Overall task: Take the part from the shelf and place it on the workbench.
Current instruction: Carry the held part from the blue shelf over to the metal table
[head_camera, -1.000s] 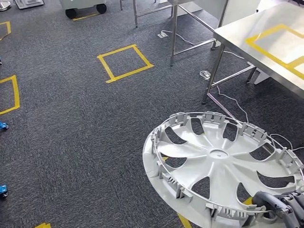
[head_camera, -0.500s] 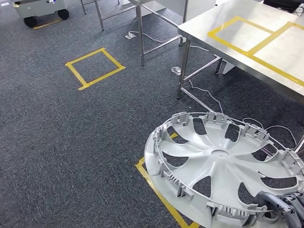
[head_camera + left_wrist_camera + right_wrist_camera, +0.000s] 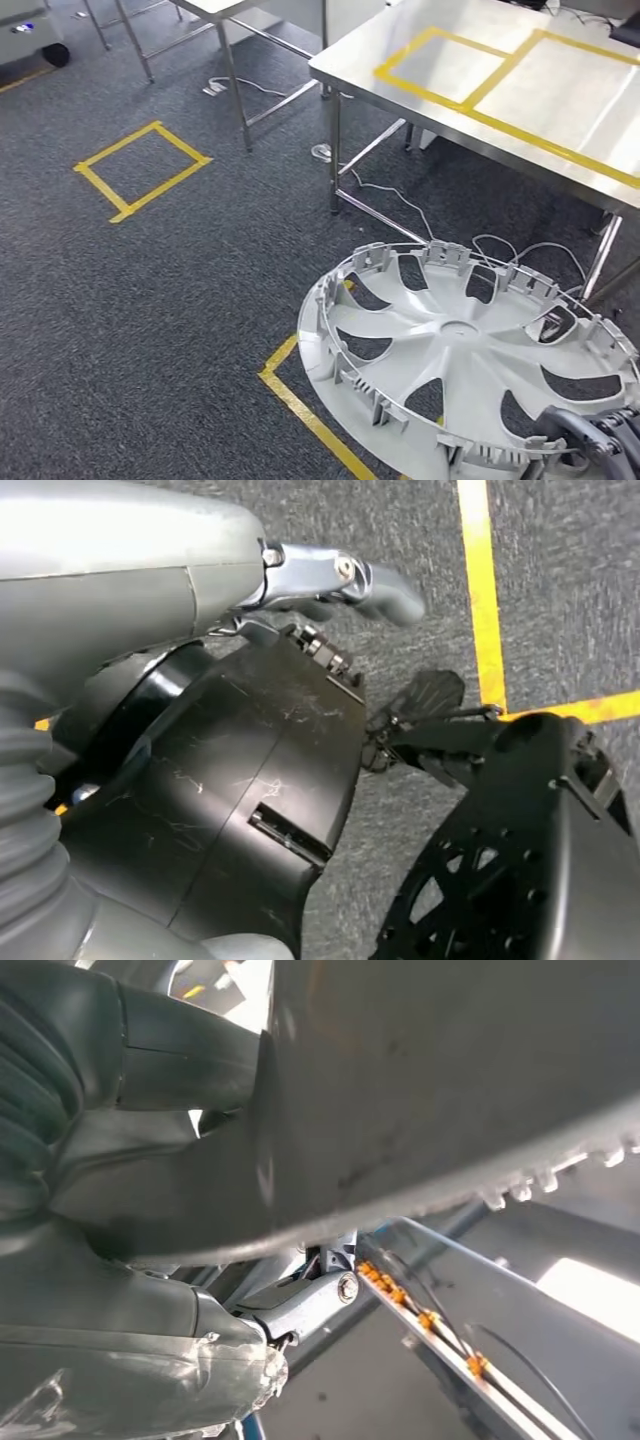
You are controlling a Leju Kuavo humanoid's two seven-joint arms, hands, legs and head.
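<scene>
Wheel cover carried flat, inner side up, out in the air in front of the body, above the carpet and just short of the near edge of the steel desk. Held at its near rim by the right hand, dark fingers curled over the rim from above, thumb presumably below. Left hand hanging low over the floor; fingers partly hidden, so cannot tell if spread or curled. Probably light and thin plastic, wide for its weight, a little flexible at the spokes, with small clips around the rim that look easy to break. Gripped at one edge only, so likely to sag or swing. Better taken on the solid rim between clips, never on a spoke. Yellow tape frames on the desk top probably mark the place.
</scene>
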